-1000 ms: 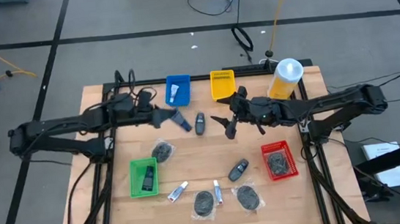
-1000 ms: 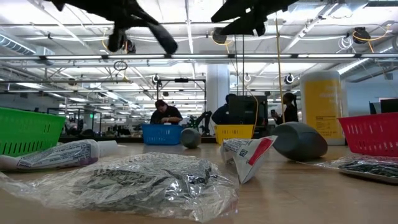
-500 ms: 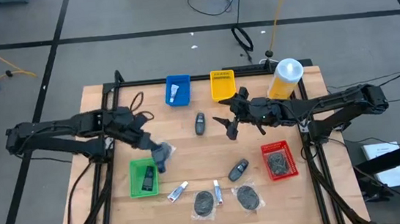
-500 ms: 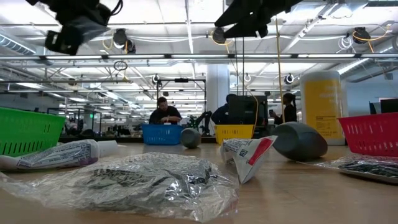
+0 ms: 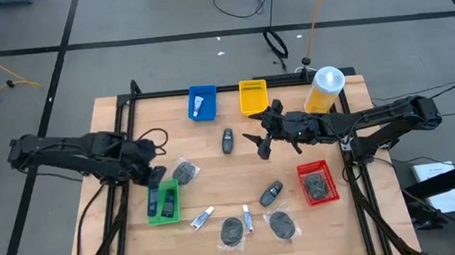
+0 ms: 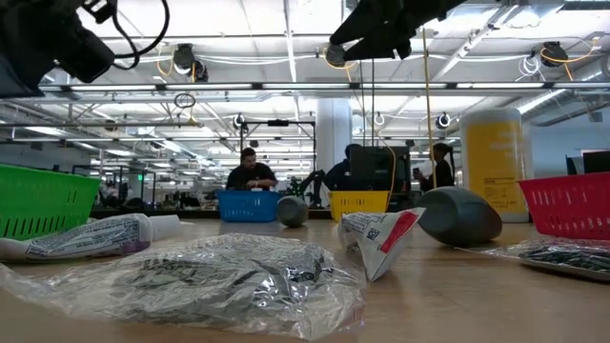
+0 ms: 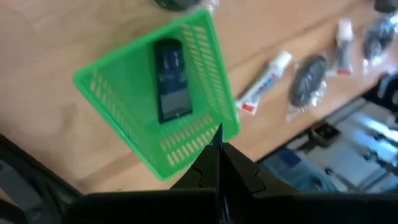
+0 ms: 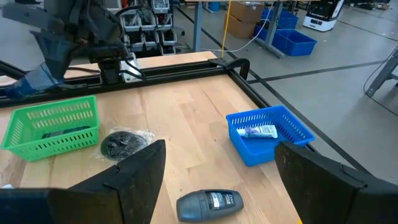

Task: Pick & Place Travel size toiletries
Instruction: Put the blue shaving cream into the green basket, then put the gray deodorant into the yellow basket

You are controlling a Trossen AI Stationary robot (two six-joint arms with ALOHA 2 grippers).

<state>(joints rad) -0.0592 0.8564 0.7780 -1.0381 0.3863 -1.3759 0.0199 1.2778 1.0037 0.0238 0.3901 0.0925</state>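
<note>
Two small white tubes lie flat near the table's near edge [image 5: 202, 219] [image 5: 248, 218]; the left wrist view shows them too [image 7: 264, 81] [image 7: 342, 37]. A third tube lies in the blue bin [image 5: 199, 106] [image 8: 256, 131]. My left gripper [image 5: 153, 184] [image 7: 217, 137] holds a dark blue item above the green bin [image 5: 176, 212], well left of the tubes. My right gripper [image 5: 261, 145] [image 8: 217, 180] hangs open and empty above the table's middle, near a dark oval item [image 8: 210, 203].
The green bin holds a black device [image 7: 171, 84]. A yellow bin [image 5: 253, 96] and a yellow bottle [image 5: 324, 90] stand at the far edge, a red bin [image 5: 316, 182] on the right. Dark bagged items [image 5: 185, 172] [image 5: 231, 230] [image 5: 282, 223] and a grey oval item [image 5: 271, 194] lie around. People sit beyond the table.
My left gripper has swung from beside the blue bin toward the table's near-left, ending above the green bin. The tubes and bins have stayed where they were.
</note>
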